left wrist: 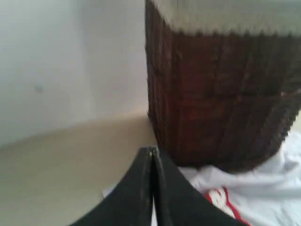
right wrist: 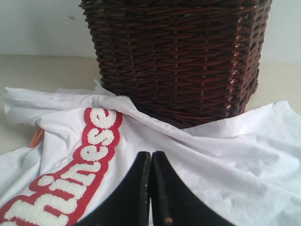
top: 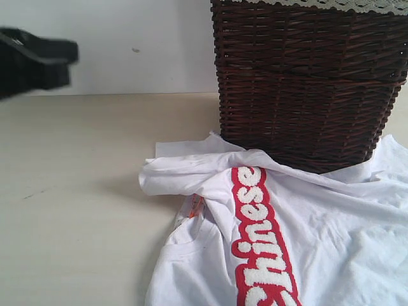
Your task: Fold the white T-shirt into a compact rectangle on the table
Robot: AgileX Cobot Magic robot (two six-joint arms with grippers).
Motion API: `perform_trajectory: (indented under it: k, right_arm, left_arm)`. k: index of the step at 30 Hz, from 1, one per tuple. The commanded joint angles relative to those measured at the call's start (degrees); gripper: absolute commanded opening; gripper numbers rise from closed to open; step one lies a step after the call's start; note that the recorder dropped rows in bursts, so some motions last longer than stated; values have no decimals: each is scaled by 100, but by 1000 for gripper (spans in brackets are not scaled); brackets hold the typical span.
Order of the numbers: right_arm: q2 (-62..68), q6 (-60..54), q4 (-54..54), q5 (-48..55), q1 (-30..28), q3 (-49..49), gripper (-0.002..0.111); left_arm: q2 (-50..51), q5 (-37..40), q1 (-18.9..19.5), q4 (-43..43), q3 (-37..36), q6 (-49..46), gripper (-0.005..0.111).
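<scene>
Lying crumpled on the pale surface (top: 70, 191), the white T-shirt (top: 331, 223) fills the exterior view's five o'clock area, its far edge bunched against the dark wicker basket (top: 306, 83) at one o'clock. The left end effector (top: 69, 62) hovers at ten o'clock, clenched and empty; the right end effector (right wrist: 151, 155) hangs over the shirt, clenched on nothing. Folding seems not yet begun; next likely comes opening, gripping an edge and spreading it flat.

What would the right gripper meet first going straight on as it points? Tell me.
Probably the dark wicker basket, ahead of the shut right gripper; the white T-shirt lies below. Depth is unclear.
</scene>
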State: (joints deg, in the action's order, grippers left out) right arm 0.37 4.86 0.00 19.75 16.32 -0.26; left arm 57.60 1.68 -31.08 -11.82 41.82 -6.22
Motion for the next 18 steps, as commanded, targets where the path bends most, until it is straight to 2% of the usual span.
perform_trajectory:
  k: [1,5,7,8,11,12,17,18]
  right_arm:
    - [-37,-30,0,-29,-29,26,0]
    - [-37,-30,0,-29,-29,26,0]
    - [-37,-30,0,-29,-29,26,0]
    - [-37,-30,0,-29,-29,26,0]
    - [-37,-30,0,-29,-29,26,0]
    - [-37,-30,0,-29,-29,26,0]
    - [-37,-30,0,-29,-29,26,0]
    - [-37,-30,0,-29,-29,26,0]
  left_arm:
    - [-1245,657,289,65,-51,-501,0]
    - [-1470,2836,66,-153,-276,-990,0]
    - [-1236,3445,-5,-763,-667,-1784,0]
    - [-1120,3525,-15,-1117,-854,-2256,0]
    - [-643,3472,-15,-2785,-1459,-4483,0]
    - [-430,3472,-15,-3410,-1632,-5532,0]
    - [298,3359,-27,-5412,-1865,-9204,0]
    - [472,3266,-49,-6050,-1854,-10042,0]
